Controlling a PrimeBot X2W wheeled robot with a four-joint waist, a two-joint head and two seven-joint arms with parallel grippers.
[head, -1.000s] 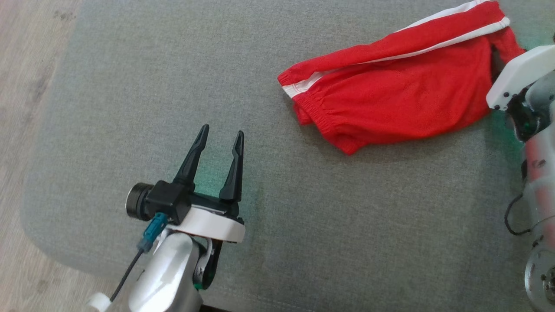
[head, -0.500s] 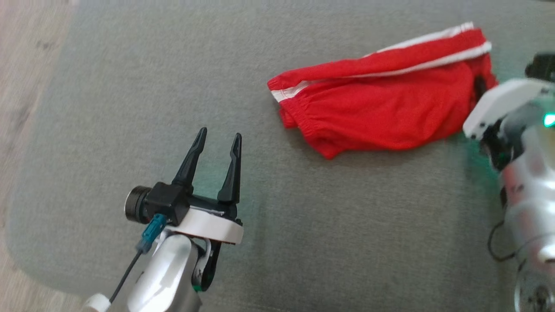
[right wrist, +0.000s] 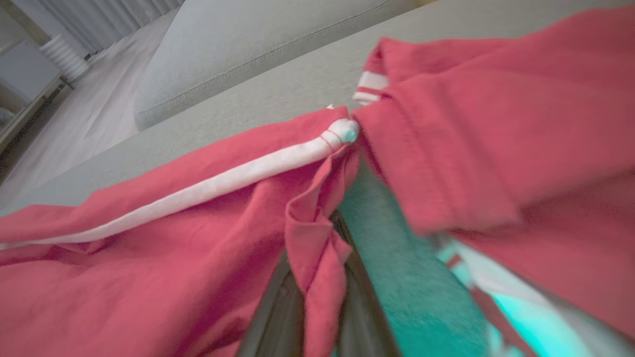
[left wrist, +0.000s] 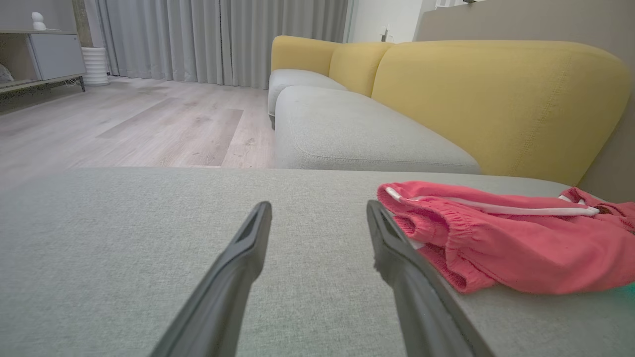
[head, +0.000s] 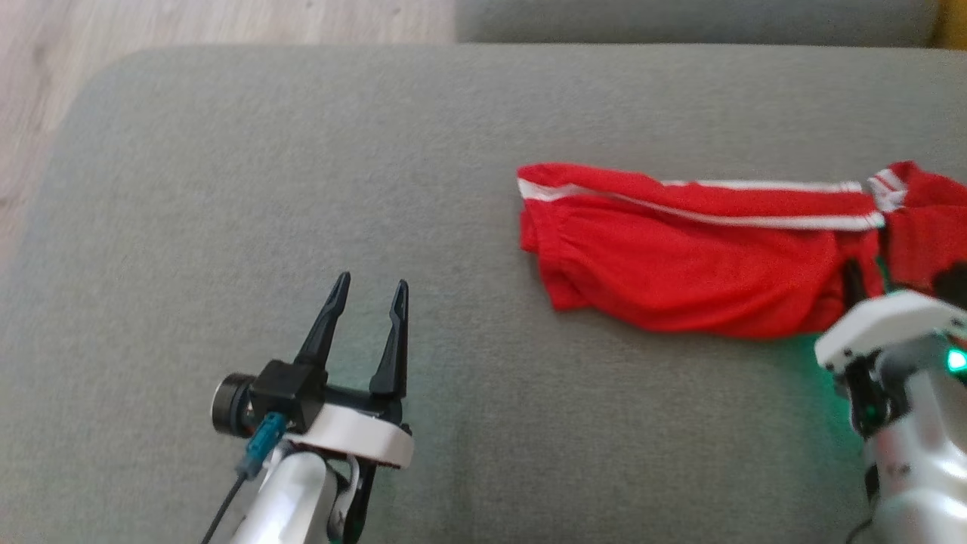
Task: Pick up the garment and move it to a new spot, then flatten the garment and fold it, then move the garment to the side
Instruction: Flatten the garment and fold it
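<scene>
While the red garment (head: 680,264) lies crumpled on the right side of the grey cushion (head: 227,189), the right gripper (right wrist: 322,243) has its 2 fingers pinching a fold at the garment's right end. Near left, the left gripper (head: 372,281) hovers with fingers spread over bare cushion.

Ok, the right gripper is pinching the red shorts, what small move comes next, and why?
Probably a short lift of the right gripper: it is shut on a fold of the shorts, whose bulk lies on the cushion, so raising it should free the cloth for carrying. The left gripper is open, apart from them.
</scene>
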